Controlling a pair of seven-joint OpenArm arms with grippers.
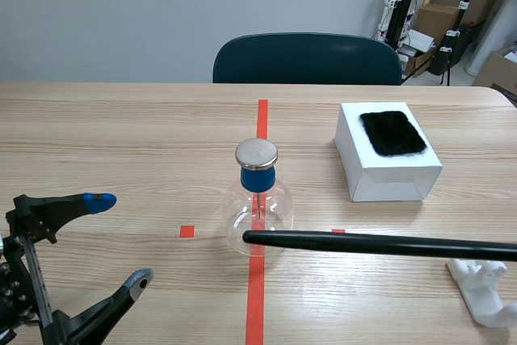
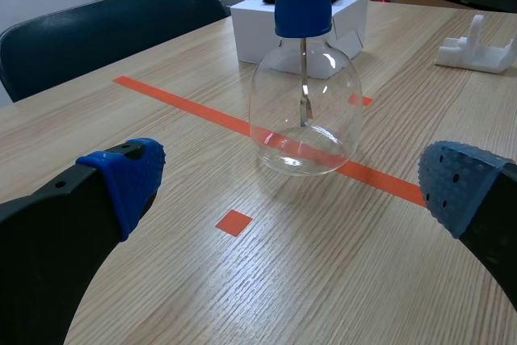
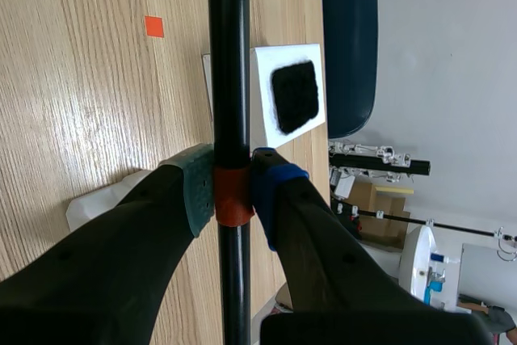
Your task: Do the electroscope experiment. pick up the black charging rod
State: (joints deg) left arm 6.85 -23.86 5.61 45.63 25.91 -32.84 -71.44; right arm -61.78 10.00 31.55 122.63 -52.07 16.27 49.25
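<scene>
The black charging rod [image 1: 380, 243] hangs level above the table, coming in from the right, with its free end just in front of the glass electroscope flask [image 1: 258, 208]. In the right wrist view my right gripper [image 3: 233, 179] is shut on the rod [image 3: 229, 54] at an orange-red band. This gripper is out of the scene view. My left gripper [image 1: 119, 240] stands open low at the near left, with nothing between its fingers. In the left wrist view the flask [image 2: 304, 111], with blue collar and metal cap, stands ahead of the left gripper [image 2: 295, 187].
A white box [image 1: 386, 175] with a black fur patch [image 1: 393, 132] sits at the right rear. A white rod stand [image 1: 485, 288] lies at the near right edge. A dark chair [image 1: 307, 58] stands behind the table.
</scene>
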